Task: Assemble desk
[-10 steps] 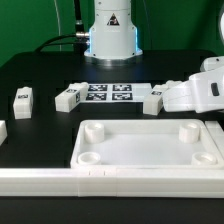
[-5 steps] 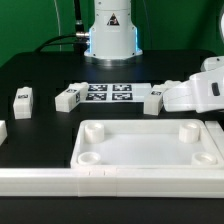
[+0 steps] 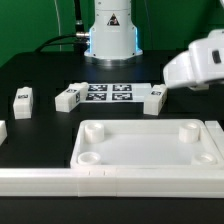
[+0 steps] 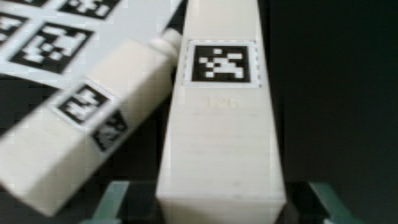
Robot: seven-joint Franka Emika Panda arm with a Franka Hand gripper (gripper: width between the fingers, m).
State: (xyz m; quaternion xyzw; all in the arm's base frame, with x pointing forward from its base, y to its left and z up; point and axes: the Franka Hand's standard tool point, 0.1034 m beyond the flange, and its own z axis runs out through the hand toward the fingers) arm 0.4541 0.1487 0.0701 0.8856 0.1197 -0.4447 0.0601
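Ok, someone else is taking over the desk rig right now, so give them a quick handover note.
Gripper: closed around the held leg, raised on the exterior view's right.
Parts: the desk top lies sockets up beside the long rail. Three legs lie loose on the table: the outer leg and inner leg on the exterior view's left of the marker board, and the third leg on its right.
Done: nothing fitted; all four sockets look empty.
Left: fit all four legs.

Black table (image 3: 40,75): desk top (image 3: 146,152), legs (image 3: 68,97), marker board (image 3: 108,94), front rail (image 3: 40,182).
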